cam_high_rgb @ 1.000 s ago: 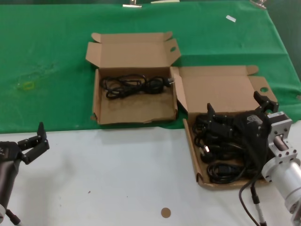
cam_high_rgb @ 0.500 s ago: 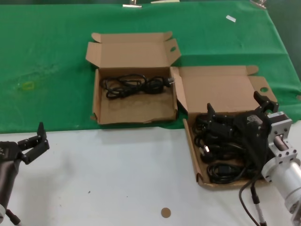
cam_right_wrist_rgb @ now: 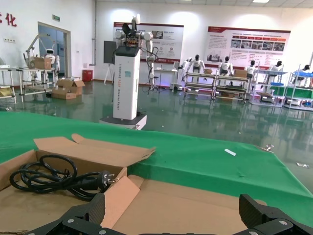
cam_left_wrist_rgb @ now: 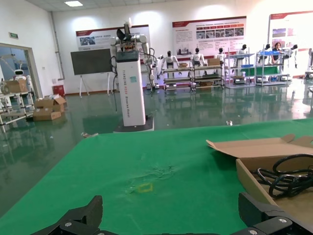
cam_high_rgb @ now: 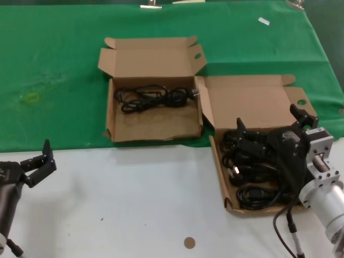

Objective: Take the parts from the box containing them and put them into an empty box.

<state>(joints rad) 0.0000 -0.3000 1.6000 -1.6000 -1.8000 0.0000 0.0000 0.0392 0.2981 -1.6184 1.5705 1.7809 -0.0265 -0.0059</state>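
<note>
Right gripper is sitting low over the long box on the right, fingers spread wide apart with nothing pinched between them. One fingertip is at the left side of the cord pile, the other is up by the lid's corner tab. You can see the same spread in the right wrist view, where both black fingers stick out at the edges with a big gap between.

That long box is full of black power cords, several looped bundles stacked up against each other, mostly in the near half of the tray. Its lid is folded back onto the green cloth.

Just to the left, touching at the corner, is the square box, also open with the lid back. It isn't empty: one cord bundle lies along its far side, plug end pointing right.

Left gripper is parked down at the near left over the white tabletop, well away from both boxes, fingers apart and holding nothing.
</note>
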